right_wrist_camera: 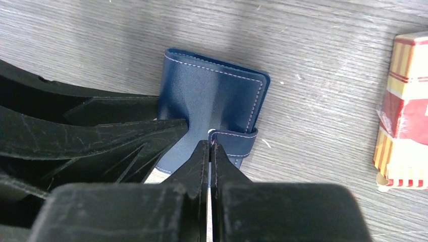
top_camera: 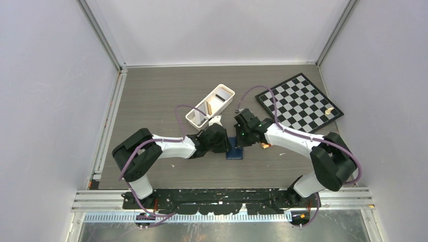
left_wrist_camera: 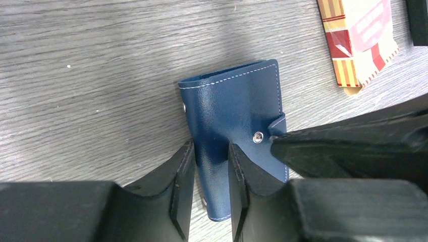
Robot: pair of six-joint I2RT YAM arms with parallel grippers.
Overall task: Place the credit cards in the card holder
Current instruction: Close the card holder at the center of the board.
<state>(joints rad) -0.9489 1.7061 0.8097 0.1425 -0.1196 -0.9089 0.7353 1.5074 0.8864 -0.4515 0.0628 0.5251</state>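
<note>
**Left gripper (left_wrist_camera: 211,151) and right gripper (right_wrist_camera: 209,146) both pinching the card holder (left_wrist_camera: 237,101)**

Left wrist cam first. The black fingers (left_wrist_camera: 184,171) are nearly together with a ridge of the navy cover bunched up between them, so that claw has the holder by its side opposite the strap. The holder lies folded on the grey wood table (left_wrist_camera: 91,75), with a silver snap (left_wrist_camera: 258,136) showing. The other arm's fingertip comes in from the right, right at the strap (left_wrist_camera: 277,123). A red-and-yellow striped pack (left_wrist_camera: 361,40) sits top right, apart from the holder.

Right wrist cam: the fingers are squeezed almost fully together, nipping the little strap tab on the holder's edge. The left claw's finger touches the cover just beside it. Same striped pack off to the right.

Top cam: both arms meet over the holder around the middle of the table. Behind them is a white tray (top_camera: 195,120) with what look like credit cards (top_camera: 207,107) standing in it. A chessboard (top_camera: 299,102) lies at back right.
</note>
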